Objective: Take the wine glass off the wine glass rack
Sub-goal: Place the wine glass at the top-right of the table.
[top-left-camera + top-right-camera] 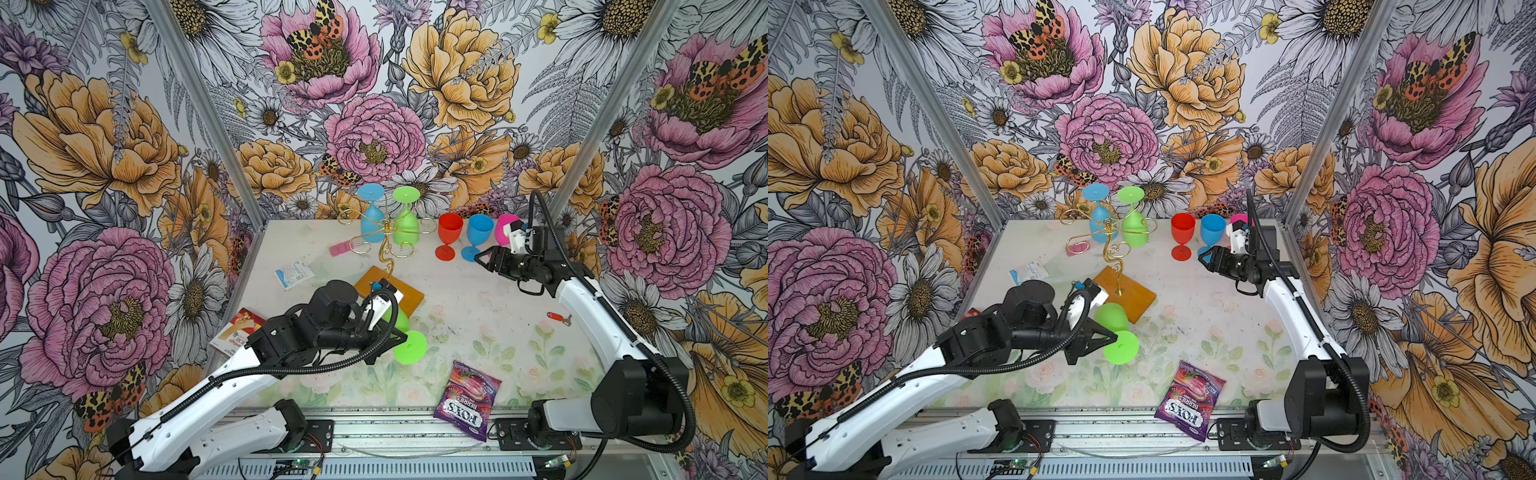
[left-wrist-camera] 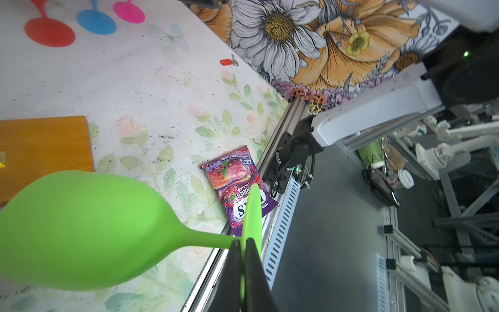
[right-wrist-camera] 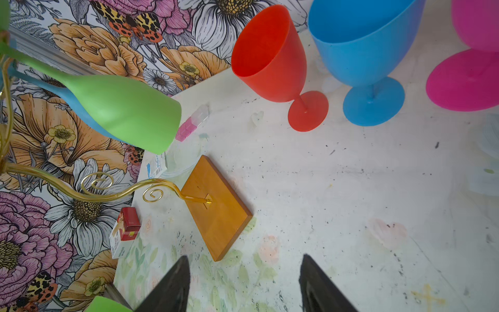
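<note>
Surface [image 1: 478,332] carries the wine glass rack [image 1: 388,226]. Green wine glass [image 2: 81,229] is off it, lying sideways in air beside the wooden base [image 2: 40,151], because the left gripper [image 2: 243,243] pinches its thin foot; the right gripper [image 3: 243,259] is spread and empty.

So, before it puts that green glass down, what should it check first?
1. Grip: the left gripper is shut on the foot of the held green glass: ok.
2. Glass free of the rack: it is clear of the wire arms: ok.
3. Glass upright for setting down: it lies sideways: not ok.
4. Bowl clear of the rack's wooden base: cannot tell.
5. Landing room: there is bare table beside the rack's base: ok.
6. Right gripper out of the way: it is open, empty and apart from the held glass: ok.
</note>
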Available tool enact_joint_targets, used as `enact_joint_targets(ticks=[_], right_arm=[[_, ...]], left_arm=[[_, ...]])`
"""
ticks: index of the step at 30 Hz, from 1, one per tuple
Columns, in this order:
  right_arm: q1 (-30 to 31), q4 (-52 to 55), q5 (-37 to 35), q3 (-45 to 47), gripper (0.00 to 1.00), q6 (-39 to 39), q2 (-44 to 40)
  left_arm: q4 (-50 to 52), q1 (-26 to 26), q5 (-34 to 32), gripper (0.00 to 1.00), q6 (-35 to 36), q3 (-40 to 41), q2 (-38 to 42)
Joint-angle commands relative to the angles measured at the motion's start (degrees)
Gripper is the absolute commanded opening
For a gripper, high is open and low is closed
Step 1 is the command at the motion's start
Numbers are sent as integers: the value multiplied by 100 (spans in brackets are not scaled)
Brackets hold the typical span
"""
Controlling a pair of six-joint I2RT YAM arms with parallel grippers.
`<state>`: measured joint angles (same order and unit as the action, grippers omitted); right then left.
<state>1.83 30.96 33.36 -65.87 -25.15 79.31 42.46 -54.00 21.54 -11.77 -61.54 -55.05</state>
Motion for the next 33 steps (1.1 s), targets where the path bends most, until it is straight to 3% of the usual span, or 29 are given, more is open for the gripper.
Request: enact_joint_targets(ticks=[1, 4, 9, 17, 24, 33], right_arm=[[126, 655, -270, -260, 65, 207, 175], [217, 1172, -678, -459, 64, 380, 208], [408, 1404, -967, -532, 64, 312, 155], [468, 1428, -504, -607, 64, 24, 129], [535, 1423, -252, -886, 65, -157, 119], [985, 1570, 150, -886, 65, -92, 256]], left_arm=[[-684, -194, -430, 0, 724, -133, -282], [-872, -257, -459, 0, 1149, -137, -537], [-1216, -544, -616, 0, 2458, 132, -628], [-1467, -716, -590, 0, 3897, 582, -666], [-1470, -1682, -2302, 0, 5371, 1048, -841], [-2063, -1981, -3885, 0, 6741, 1661, -833]])
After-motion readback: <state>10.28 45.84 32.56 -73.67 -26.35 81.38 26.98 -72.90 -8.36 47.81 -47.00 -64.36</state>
